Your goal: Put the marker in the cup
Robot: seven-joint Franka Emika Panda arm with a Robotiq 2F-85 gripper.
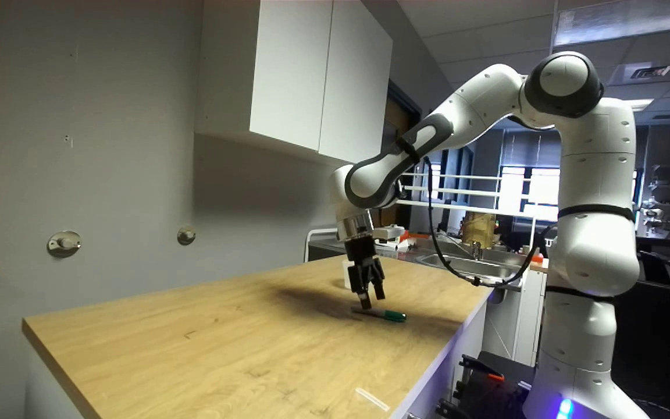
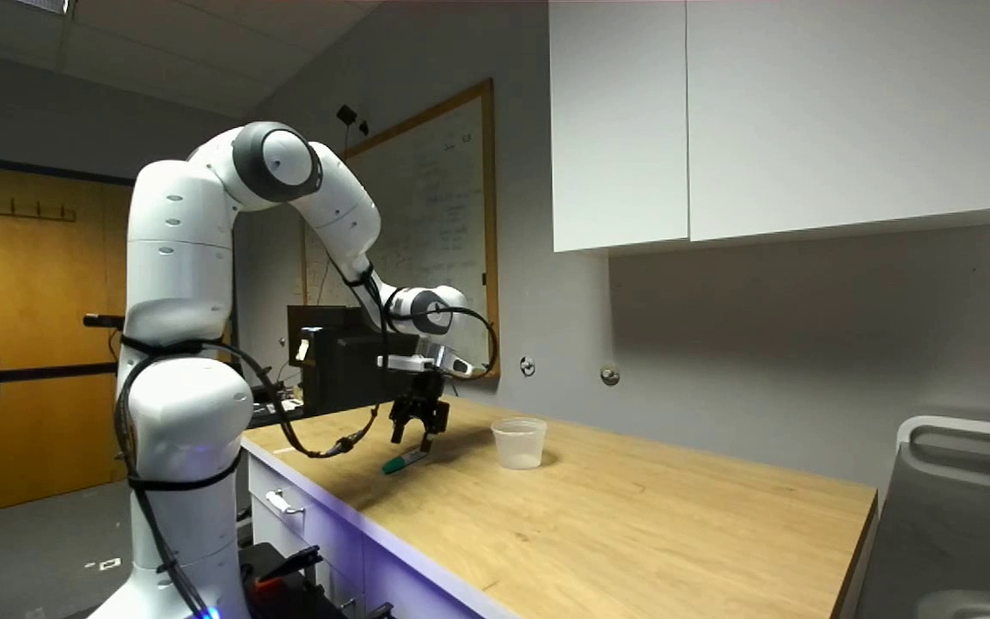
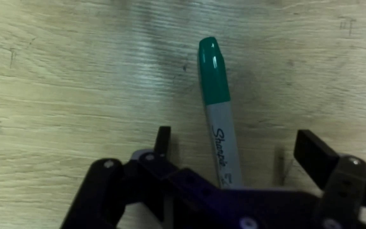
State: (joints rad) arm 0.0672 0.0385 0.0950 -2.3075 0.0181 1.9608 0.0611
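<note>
The marker point(image 3: 220, 114) lies flat on the wooden tabletop, with a green cap and a grey barrel. It also shows in both exterior views point(image 1: 386, 314) point(image 2: 403, 461). My gripper point(image 3: 233, 140) is open, with one finger on each side of the marker's barrel and a gap on both sides. In both exterior views the gripper point(image 1: 373, 300) point(image 2: 412, 441) points down just above the marker. The barrel's rear end is hidden by the gripper in the wrist view. The translucent cup point(image 2: 519, 443) stands upright near the gripper; in an exterior view the cup point(image 1: 347, 274) is partly behind it.
The wooden tabletop point(image 1: 224, 337) runs along a grey wall. A white cabinet point(image 1: 312, 75) hangs above it. A sink point(image 1: 474, 266) and a white rack lie beyond one end. A strip of clear tape point(image 1: 373, 399) is near the front edge.
</note>
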